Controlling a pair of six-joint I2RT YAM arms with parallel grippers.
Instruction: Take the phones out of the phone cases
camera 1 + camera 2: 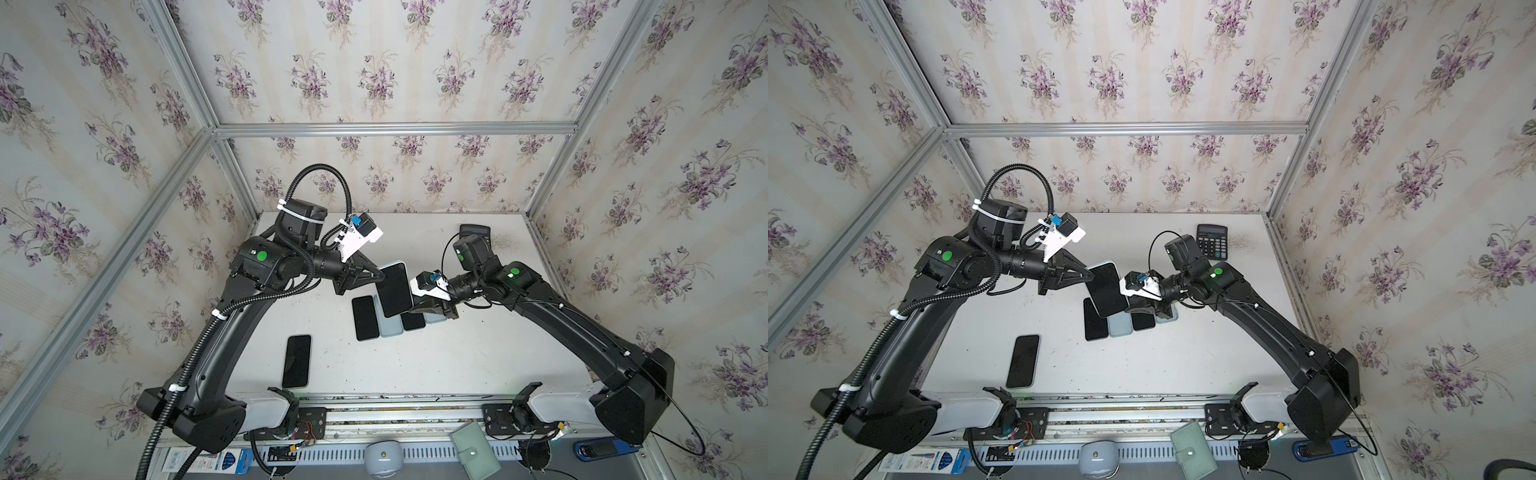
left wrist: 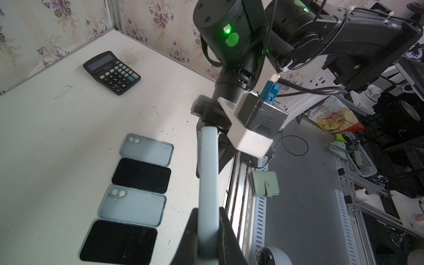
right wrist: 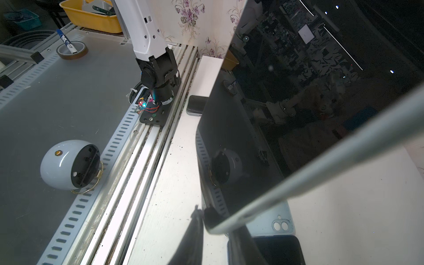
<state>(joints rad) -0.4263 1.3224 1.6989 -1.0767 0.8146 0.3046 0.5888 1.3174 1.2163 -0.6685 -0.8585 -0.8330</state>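
Above the table [image 1: 478, 357] hangs the phone [image 1: 394, 289] in its case [image 2: 207, 174], left gripper [image 2: 207, 213] clamped on that case, for right gripper [image 3: 215, 226] I cannot tell; glass seems slippery, I would take the rim.

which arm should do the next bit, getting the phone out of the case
Right. The left gripper is clamped on one end of the cased phone, holding it off the table; the right gripper straddles the opposite corner, so it is probably best placed to pry there.
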